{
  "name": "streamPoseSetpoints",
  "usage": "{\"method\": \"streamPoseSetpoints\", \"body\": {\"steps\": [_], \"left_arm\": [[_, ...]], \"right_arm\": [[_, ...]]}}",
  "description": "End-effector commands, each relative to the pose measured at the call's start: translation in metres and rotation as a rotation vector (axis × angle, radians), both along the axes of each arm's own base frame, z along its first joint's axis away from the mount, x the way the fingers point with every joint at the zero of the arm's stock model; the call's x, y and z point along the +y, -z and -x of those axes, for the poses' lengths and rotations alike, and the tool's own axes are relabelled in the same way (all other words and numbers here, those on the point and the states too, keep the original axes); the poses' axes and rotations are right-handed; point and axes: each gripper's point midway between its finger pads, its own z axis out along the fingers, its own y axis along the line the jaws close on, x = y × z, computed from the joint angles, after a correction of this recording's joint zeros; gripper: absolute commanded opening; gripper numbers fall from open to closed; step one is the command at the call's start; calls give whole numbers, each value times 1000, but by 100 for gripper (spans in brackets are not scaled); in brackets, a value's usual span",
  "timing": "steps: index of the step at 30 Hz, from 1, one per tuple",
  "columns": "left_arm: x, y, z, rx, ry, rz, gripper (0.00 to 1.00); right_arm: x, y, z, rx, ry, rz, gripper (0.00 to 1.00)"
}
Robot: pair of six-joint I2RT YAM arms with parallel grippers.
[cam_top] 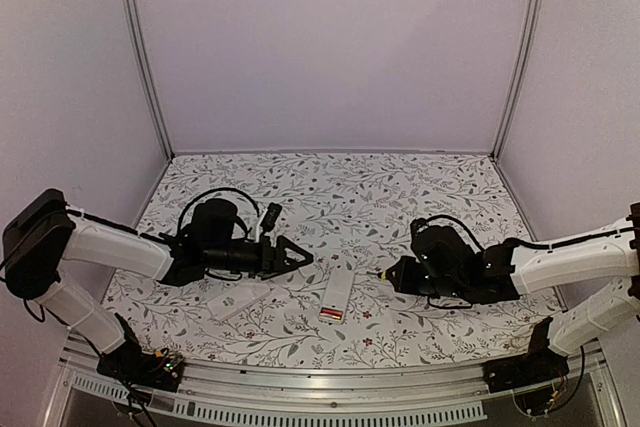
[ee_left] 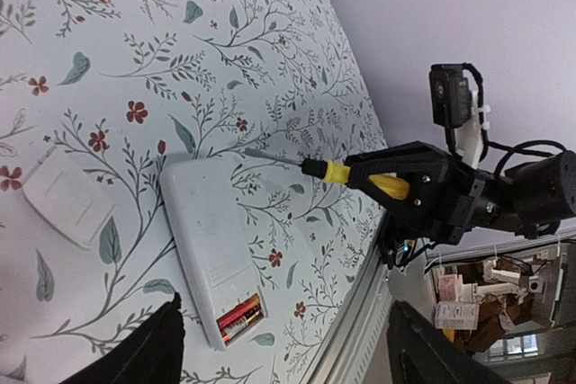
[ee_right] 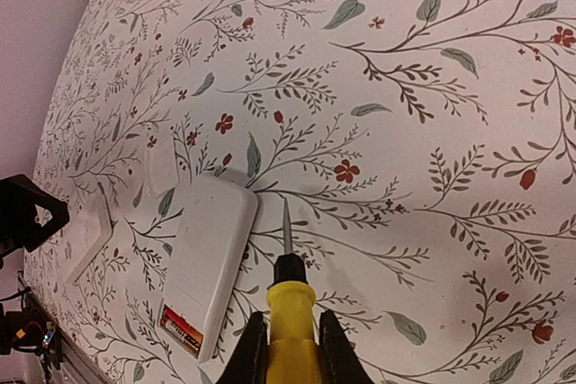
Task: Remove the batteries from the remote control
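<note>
Left end effector [cam_top: 298, 257] is released, its fingers [ee_left: 148, 352] spread wide with nothing between them. It hangs above the desk [cam_top: 350, 197] to the left of the remote control [cam_top: 337, 294], pointing toward it, and does not touch it.

The right end effector [cam_top: 392, 275] sits on the opposite side of the remote control and is clenched on the yellow handle of a screwdriver [ee_right: 290, 312]. The tool's thin metal shaft points toward the remote control, and its tip lies just beside the right corner at the far end. Whether the tip touches the desk cannot be told.

The remote control is white and lies back-up between the two end effectors. Its battery compartment is open at the end nearest the arm bases. The batteries [ee_left: 239, 317] sit inside that compartment, red-orange with metal ends, lying side by side, crosswise to the length of the remote control.

A flat white battery cover [cam_top: 238, 302] lies on the desk to the left of the remote control, apart from it and below the left end effector in the top view.
</note>
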Motion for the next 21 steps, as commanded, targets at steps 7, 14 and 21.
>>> {"method": "streamPoseSetpoints", "body": {"steps": [7,14,21], "left_arm": [[-2,9,-4,-18,24,-101,78],[2,10,-8,-26,32,-123,78],[8,17,-14,-55,66,-201,79]], "right_arm": [[36,-1,0,5,-109,-26,0],[71,-7,3,-20,-229,-43,0],[95,-10,11,-46,-329,-25,0]]}}
